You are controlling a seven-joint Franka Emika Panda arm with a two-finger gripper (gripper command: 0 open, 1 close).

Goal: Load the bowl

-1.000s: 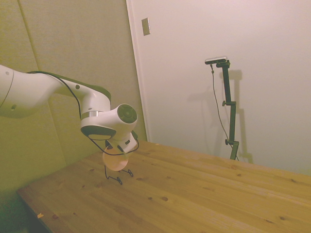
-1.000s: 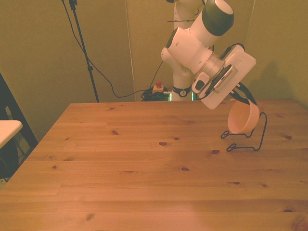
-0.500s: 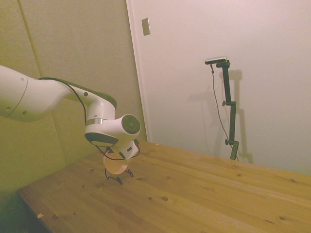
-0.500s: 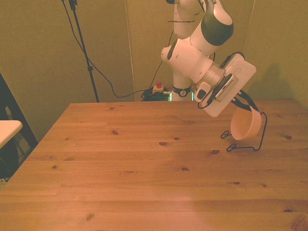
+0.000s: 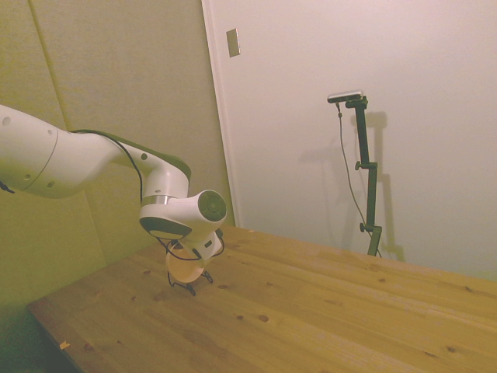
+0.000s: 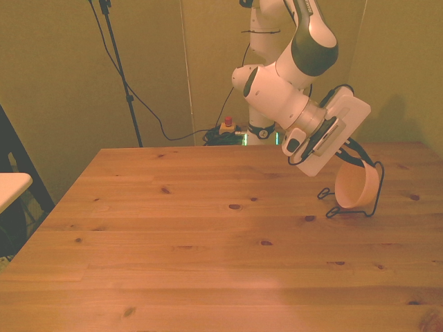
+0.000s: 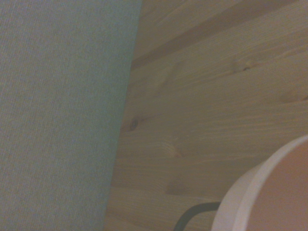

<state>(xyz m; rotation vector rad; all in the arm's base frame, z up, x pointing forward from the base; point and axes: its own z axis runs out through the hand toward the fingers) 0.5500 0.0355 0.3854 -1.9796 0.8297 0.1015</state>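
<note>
The pale pink-peach bowl (image 6: 356,187) stands on its edge, tilted, inside the thin black wire rack (image 6: 374,196) near the front view's right table edge. My gripper (image 6: 351,158) reaches down onto the bowl's upper rim and is shut on it; the white hand hides most of the fingers. From the side, the bowl (image 5: 185,268) hangs just under the wrist, with the rack's feet (image 5: 189,288) below it on the wood. The wrist view shows the bowl's rim (image 7: 269,192) close by and a piece of rack wire (image 7: 190,214).
The wooden table (image 6: 208,235) stretches wide toward the front view's left. A padded wall panel (image 7: 57,115) stands just past the table edge beside the rack. Cables and a red button box (image 6: 226,126) lie behind the table.
The arm has come down and slightly toward the front view's right, carrying the bowl lower into the wire rack. The rack has stayed in place.
</note>
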